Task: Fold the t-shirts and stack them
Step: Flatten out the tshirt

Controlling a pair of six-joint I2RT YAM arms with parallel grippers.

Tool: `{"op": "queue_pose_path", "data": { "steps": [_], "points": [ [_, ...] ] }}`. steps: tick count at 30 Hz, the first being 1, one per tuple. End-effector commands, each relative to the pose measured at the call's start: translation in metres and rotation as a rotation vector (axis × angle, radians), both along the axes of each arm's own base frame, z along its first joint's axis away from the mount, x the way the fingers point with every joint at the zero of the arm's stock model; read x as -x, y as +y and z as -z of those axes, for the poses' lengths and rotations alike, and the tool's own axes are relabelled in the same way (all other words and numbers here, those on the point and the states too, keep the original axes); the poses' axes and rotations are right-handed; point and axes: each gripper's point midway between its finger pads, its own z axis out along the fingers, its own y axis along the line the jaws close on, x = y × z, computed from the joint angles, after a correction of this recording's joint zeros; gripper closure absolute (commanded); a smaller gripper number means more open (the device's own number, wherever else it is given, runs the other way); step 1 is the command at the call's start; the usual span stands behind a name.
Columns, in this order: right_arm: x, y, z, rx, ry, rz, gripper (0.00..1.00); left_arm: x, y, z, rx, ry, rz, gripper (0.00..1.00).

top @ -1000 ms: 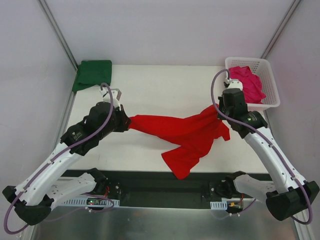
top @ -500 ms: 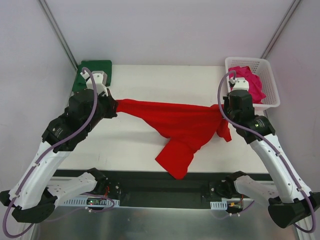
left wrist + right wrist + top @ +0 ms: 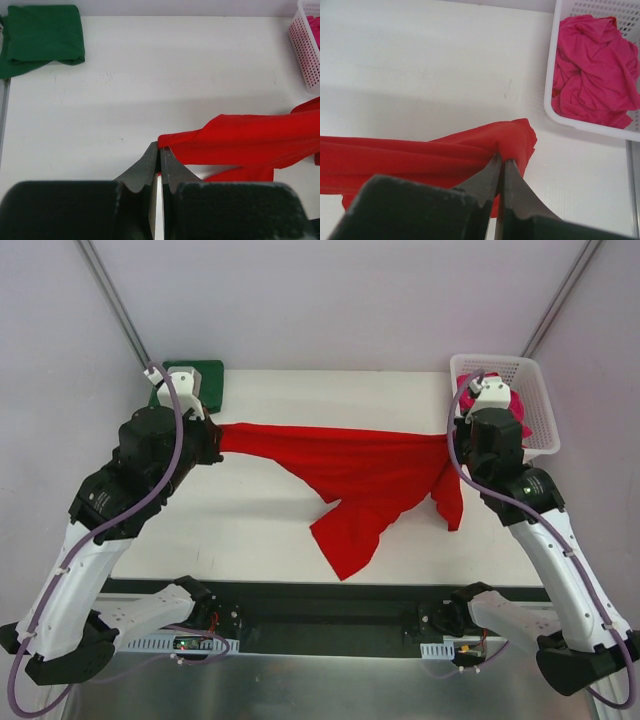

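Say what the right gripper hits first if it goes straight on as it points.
Past the red t-shirt pinched in it, the right gripper would likely meet the back wall; depth is unclear. The basket holding the magenta t-shirt lies off to its right.

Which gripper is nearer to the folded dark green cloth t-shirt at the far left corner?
Left. The left gripper grips one end of the bright red cloth t-shirt near the green t-shirt; the right gripper grips the other end, across the table.

Top view looks down from behind; close wrist views share the red t-shirt (image 3: 370, 475).
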Motion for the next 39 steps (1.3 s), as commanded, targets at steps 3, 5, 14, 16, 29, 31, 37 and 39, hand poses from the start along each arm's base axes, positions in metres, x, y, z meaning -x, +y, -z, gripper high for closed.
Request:
{"op": "queue_pose_path", "data": {
  "steps": [3, 5, 14, 16, 29, 31, 37, 39],
  "points": [
    [0.011, -0.018, -0.089, -0.003, -0.237, 0.023, 0.98, 0.004, 0.023, -0.042, -0.017, -0.110, -0.055, 1.00],
    [0.019, -0.019, -0.101, -0.008, -0.266, 0.006, 0.99, 0.007, 0.025, -0.053, -0.009, -0.136, -0.052, 1.00],
    [0.061, -0.033, -0.140, -0.017, -0.356, -0.032, 0.98, 0.028, 0.043, -0.083, 0.012, -0.207, -0.067, 1.00],
    [0.073, -0.038, -0.155, -0.027, -0.391, -0.035, 0.98, 0.035, 0.047, -0.089, 0.026, -0.220, -0.067, 1.00],
    [0.054, -0.004, -0.064, -0.051, -0.108, -0.135, 0.98, 0.027, 0.025, -0.014, 0.059, -0.030, -0.050, 1.00],
    [0.044, 0.008, -0.039, -0.083, -0.048, -0.145, 0.99, 0.021, 0.014, 0.007, 0.081, 0.022, -0.041, 1.00],
    [0.017, 0.039, 0.071, -0.096, 0.219, -0.172, 0.99, 0.000, -0.002, 0.094, 0.039, 0.187, -0.081, 1.00],
    [0.011, 0.044, 0.104, -0.073, 0.317, -0.166, 0.99, -0.006, -0.008, 0.123, 0.015, 0.243, -0.085, 1.00]
  ]
}}
